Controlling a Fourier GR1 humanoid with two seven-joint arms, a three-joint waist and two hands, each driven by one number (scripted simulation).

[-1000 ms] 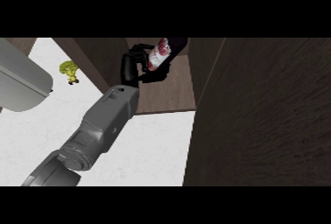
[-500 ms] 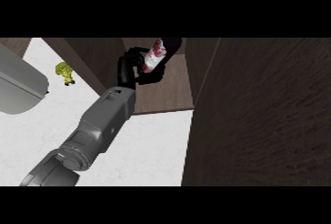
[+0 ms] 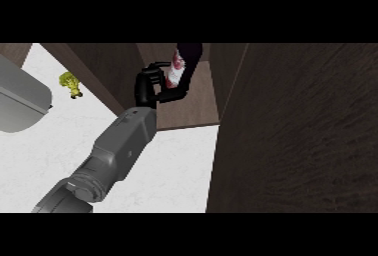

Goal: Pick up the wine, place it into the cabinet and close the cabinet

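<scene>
A white counter [image 3: 170,170] fills the lower left of the view. A small yellow-green object [image 3: 70,84] lies on the counter near the upper left, its kind not discernible. A large grey rounded body [image 3: 18,100] enters from the left edge, just beside the yellow-green object and apart from it; its far side is cut off by the edge.

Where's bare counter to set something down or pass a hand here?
The white counter is bare between the grey forearm and the dark cabinet door, and also left of the forearm, below the grey appliance and the yellow-green item. It is crowded inside the cabinet, where the hand holds the wine.
</scene>
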